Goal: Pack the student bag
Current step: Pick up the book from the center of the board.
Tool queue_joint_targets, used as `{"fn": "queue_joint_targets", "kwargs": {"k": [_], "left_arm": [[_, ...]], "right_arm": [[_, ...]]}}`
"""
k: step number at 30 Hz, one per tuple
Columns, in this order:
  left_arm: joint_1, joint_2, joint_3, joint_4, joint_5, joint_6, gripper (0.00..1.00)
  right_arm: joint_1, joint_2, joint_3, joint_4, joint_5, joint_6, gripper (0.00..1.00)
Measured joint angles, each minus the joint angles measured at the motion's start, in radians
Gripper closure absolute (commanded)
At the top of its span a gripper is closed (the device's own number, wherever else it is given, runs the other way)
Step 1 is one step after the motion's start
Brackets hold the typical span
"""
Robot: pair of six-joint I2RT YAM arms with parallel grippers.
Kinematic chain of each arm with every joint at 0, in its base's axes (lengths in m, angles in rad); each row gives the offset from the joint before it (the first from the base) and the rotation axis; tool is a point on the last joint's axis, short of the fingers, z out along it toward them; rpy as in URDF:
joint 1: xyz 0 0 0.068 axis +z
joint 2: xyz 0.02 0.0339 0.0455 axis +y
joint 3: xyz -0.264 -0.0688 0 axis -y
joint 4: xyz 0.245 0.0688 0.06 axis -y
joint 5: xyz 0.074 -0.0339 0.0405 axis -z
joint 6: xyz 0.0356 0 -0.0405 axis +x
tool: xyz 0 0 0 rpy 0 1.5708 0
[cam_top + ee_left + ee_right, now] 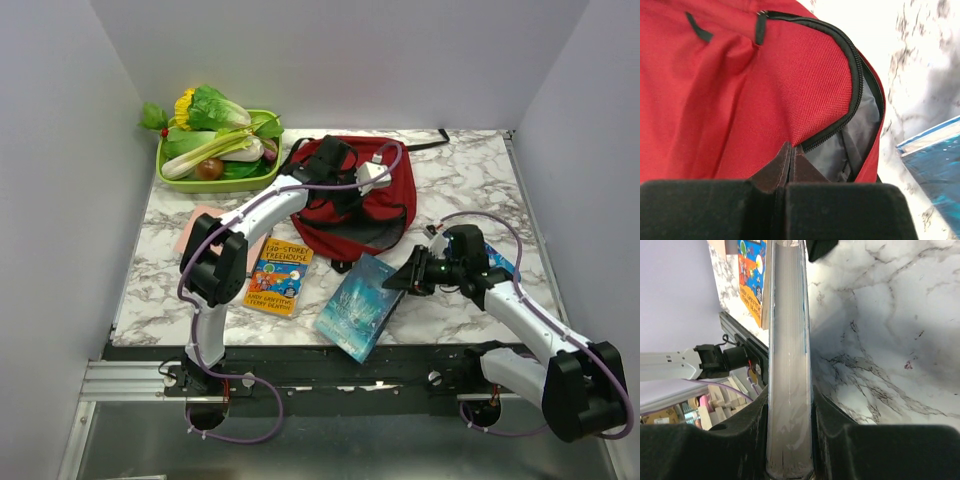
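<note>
Pinching student bag [375,215] flap in left pincer [791,160], seemingly propping mouth open; clamping blue book [357,305] in right pincer [397,280] beside bag, needing edge-first entry.

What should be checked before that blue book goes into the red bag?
1. Book grip: right gripper clamps the blue book, ok.
2. Bag hold: left gripper pinches the student bag flap, ok.
3. Opening: zipper undone, grey lining showing, ok.
4. Opening wide enough for the book: cannot tell.
5. Path: orange book lies off to the side, ok.
</note>
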Motion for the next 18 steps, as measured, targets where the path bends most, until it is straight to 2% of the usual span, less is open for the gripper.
{"fn": "queue_joint_targets", "kwargs": {"k": [8, 15, 18], "left_arm": [[0.027, -0.018, 0.114, 0.031, 0.018, -0.153, 1.0], [0.031, -0.037, 0.097, 0.038, 0.018, -0.194, 1.0], [0.031, -0.05, 0.076, 0.046, 0.019, -0.21, 1.0]], "right_arm": [[-0.077, -0.049, -0.001, -0.004, 0.0, -0.001, 0.99], [-0.13, -0.116, -0.035, 0.0, -0.008, 0.016, 0.99], [-0.183, -0.144, -0.06, 0.019, -0.056, 0.047, 0.99]]}}
